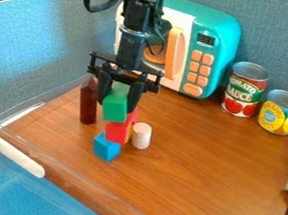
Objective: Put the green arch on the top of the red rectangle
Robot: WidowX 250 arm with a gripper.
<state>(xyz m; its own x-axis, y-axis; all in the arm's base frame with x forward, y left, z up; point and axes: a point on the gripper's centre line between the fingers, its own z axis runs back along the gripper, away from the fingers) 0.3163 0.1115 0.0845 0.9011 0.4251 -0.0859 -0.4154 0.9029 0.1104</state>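
Hand (116,106), clamped on the green arch (114,109), hung over the red block (115,133); the blue block (106,148) lay at its seven o'clock, the white cylinder (141,136) at three.

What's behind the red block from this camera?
A sliver of something yellow shows past the red block's right edge, by the white cylinder. The red block hides the rest, so I can't tell its shape.

On your table (197,177), the microwave (219,29) stands at the back, two cans (246,89) to its right. In front of it, you have the bottle (88,102) left of the blocks (116,132) and the cylinder (141,136) just right of them.
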